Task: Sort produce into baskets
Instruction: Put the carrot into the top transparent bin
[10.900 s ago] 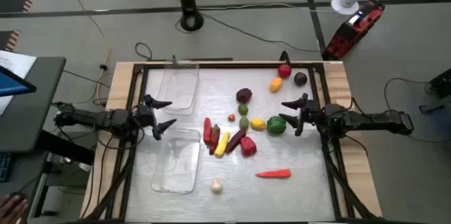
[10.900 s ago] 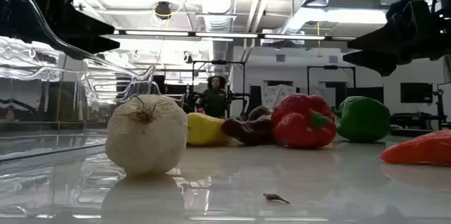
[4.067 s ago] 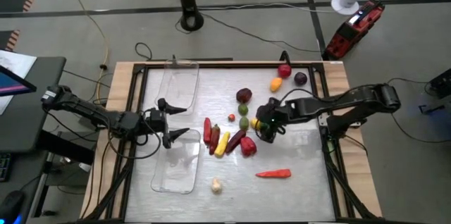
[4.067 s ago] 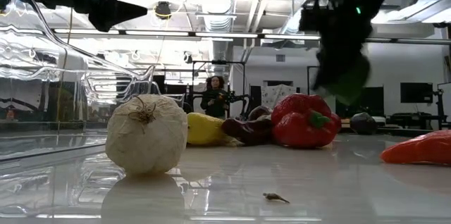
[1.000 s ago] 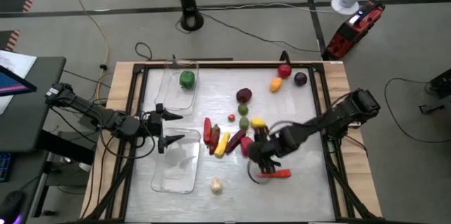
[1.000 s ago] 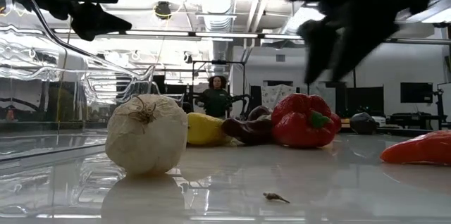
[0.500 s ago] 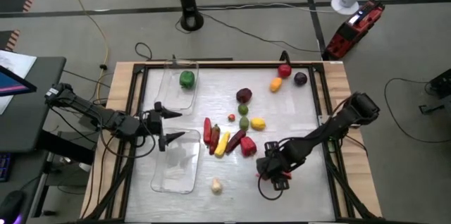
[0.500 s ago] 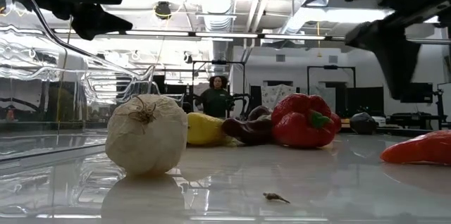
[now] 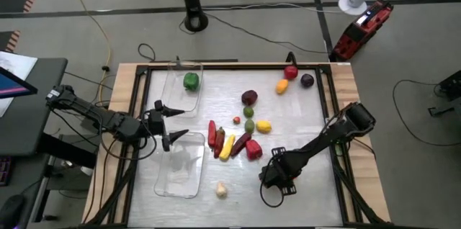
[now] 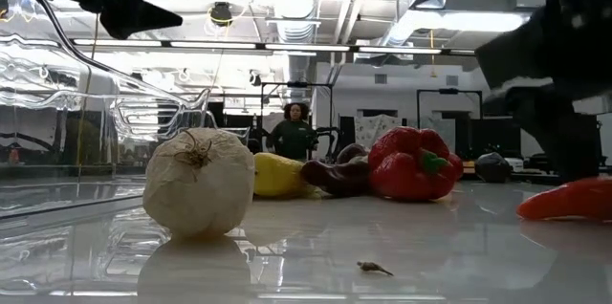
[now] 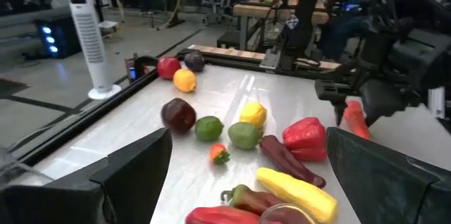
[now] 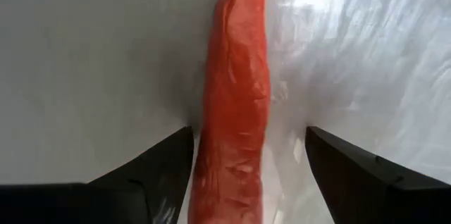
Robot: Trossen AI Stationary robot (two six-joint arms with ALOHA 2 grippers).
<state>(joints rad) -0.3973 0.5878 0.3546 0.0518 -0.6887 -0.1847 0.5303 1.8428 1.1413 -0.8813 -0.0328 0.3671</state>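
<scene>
While the right gripper (image 12: 246, 157) stands low over the carrot (image 12: 236, 104) on the counter (image 9: 302, 114), fingers apart on either side of it and not clamped; the left gripper (image 9: 173, 122) hangs open between two baskets (image 9: 181, 163); a green pepper (image 9: 191, 81) lies in the far one; no writing can be read.

Past the left claw's (image 11: 232, 182) spread fingers, peppers lie on the worktop (image 11: 211, 104): a red pepper (image 11: 305, 138), a yellow pepper (image 11: 296, 190). Farther off (near an orange carrot (image 11: 354, 117)) hangs the right claw (image 11: 366, 101).
</scene>
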